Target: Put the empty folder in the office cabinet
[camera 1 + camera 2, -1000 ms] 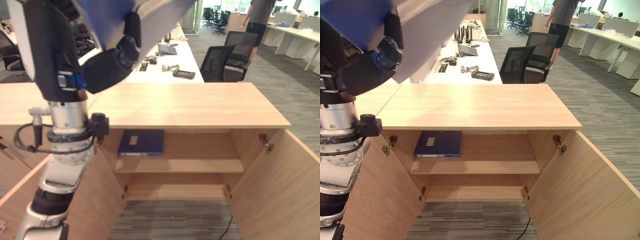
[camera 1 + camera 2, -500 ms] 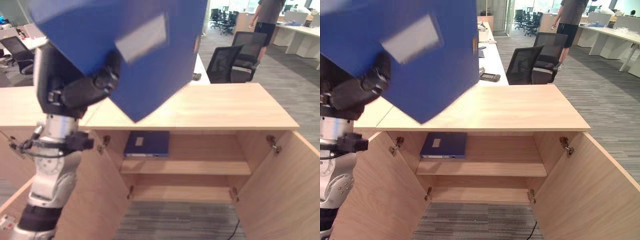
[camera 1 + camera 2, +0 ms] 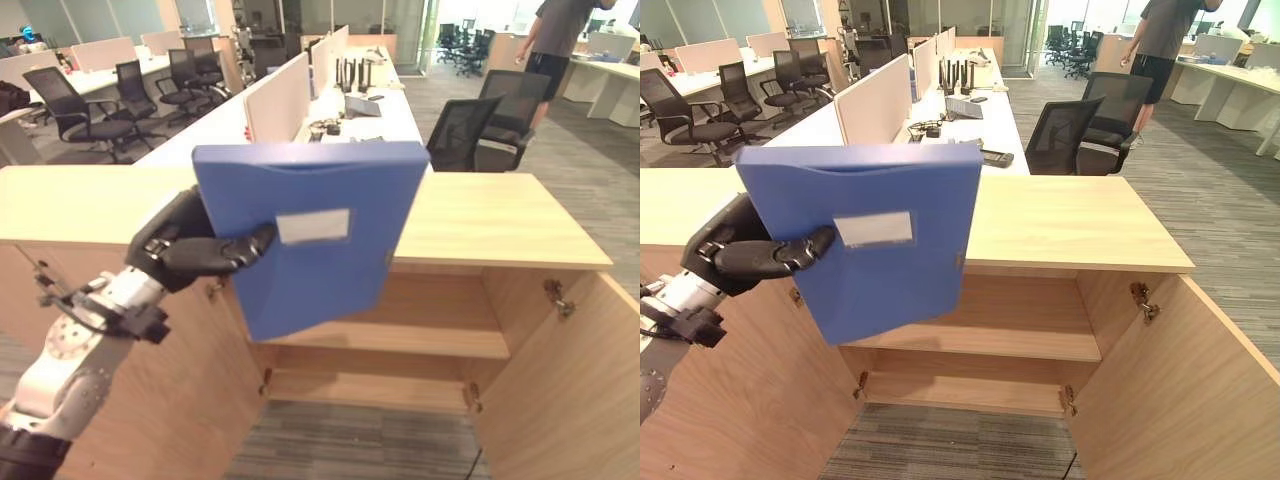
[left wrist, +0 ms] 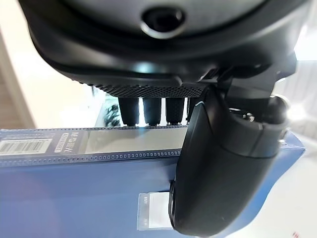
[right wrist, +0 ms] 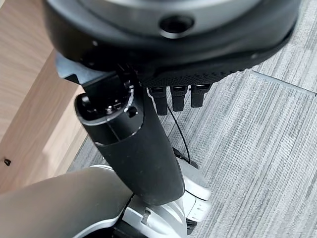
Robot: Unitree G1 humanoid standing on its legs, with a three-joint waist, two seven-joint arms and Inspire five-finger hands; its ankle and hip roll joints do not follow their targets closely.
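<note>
Blue box folder, pinched at its edge by the left hand before the open office cabinet; to be levelled, then slid onto the upper shelf.

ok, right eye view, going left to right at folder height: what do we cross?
Robot's dark left hand → blue plastic box folder with a white label, pinched in that hand → light wooden office cabinet's open interior → silver door hinge → open wooden cabinet door.
</note>
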